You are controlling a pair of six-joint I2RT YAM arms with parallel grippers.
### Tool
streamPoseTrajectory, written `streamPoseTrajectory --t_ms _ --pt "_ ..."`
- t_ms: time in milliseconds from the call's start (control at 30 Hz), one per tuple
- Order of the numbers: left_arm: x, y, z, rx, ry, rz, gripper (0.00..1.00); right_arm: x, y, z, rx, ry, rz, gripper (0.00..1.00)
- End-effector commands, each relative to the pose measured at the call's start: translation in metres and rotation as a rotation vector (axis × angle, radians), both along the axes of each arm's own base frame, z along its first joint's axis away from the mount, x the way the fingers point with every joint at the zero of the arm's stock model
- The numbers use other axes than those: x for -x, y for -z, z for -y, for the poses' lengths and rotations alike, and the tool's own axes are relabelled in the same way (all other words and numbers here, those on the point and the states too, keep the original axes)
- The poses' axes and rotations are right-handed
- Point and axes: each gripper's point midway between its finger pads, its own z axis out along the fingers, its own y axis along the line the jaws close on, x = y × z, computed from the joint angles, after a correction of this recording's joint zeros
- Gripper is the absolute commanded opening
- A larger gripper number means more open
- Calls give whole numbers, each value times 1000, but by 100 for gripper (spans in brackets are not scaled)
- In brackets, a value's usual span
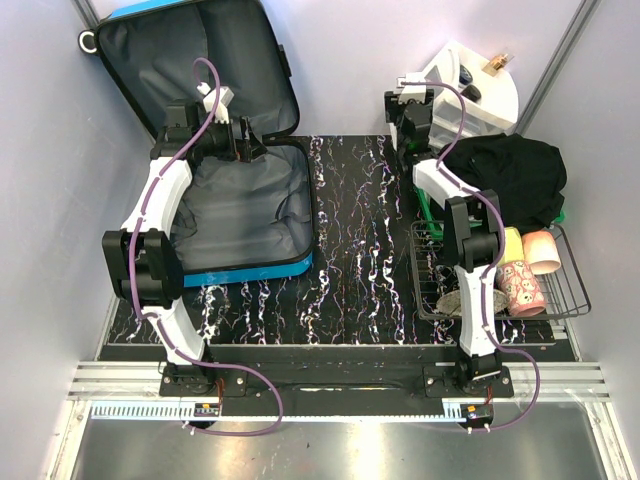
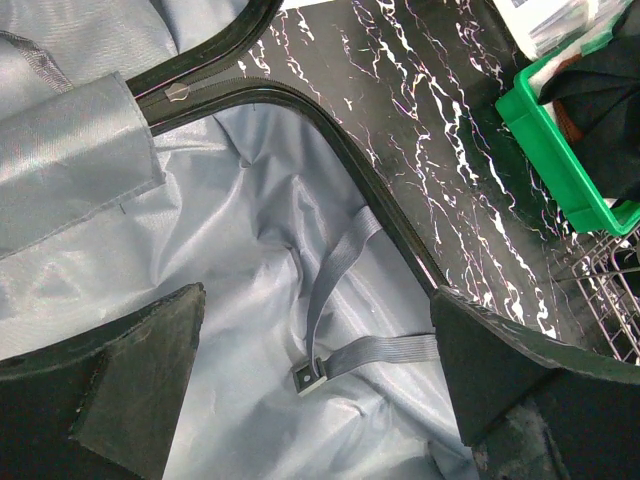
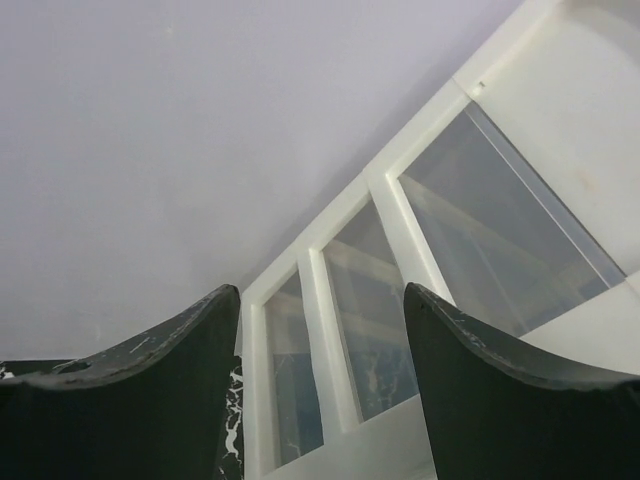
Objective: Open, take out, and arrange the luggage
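Luggage [image 1: 240, 205] lid up, strap [image 2: 338, 262] inside, left claw [image 2: 318, 310] wide above, right claw [image 3: 320, 300] parted

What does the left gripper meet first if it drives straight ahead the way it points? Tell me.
The left gripper would most likely pass over the rim of the luggage and meet the marble table top beyond it; nothing shows in between, though depth is unclear.
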Motion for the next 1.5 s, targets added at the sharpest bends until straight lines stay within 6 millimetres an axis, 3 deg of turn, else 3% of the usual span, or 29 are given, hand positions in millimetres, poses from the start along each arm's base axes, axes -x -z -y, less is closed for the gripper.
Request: streamPoseTrajectory --t_ms 0,433,467,633,800,1033,1133,1300,1467 --pt "-7 -23 0 -7 19 77 99 -1 27 6 -22 -46 -110 75" --pt "-9 -23 -1 -6 12 77 99 -7 65 -18 -17 -153 -224 74" --pt "-11 -21 -12 -7 -9 74 99 -9 62 -20 -15 -159 -224 74" --pt "-13 -21 -12 -8 -11 74 99 -12 70 -43 -2 -224 -236 74" --pt "-13 -21 -17 -11 -24 74 99 -14 78 -49 13 -227 -248 75" --pt "-15 -21 -19 -12 -30 74 99 -13 102 -30 69 -156 -301 75" --pt "-15 -22 -20 -11 -30 78 99 -14 111 -10 95 -106 -320 75" --pt "-18 -19 -22 -14 -39 73 99 -19 114 21 141 -53 -326 76" --pt "-22 -16 -27 -47 -57 60 99 -24 104 36 161 -23 -307 77"
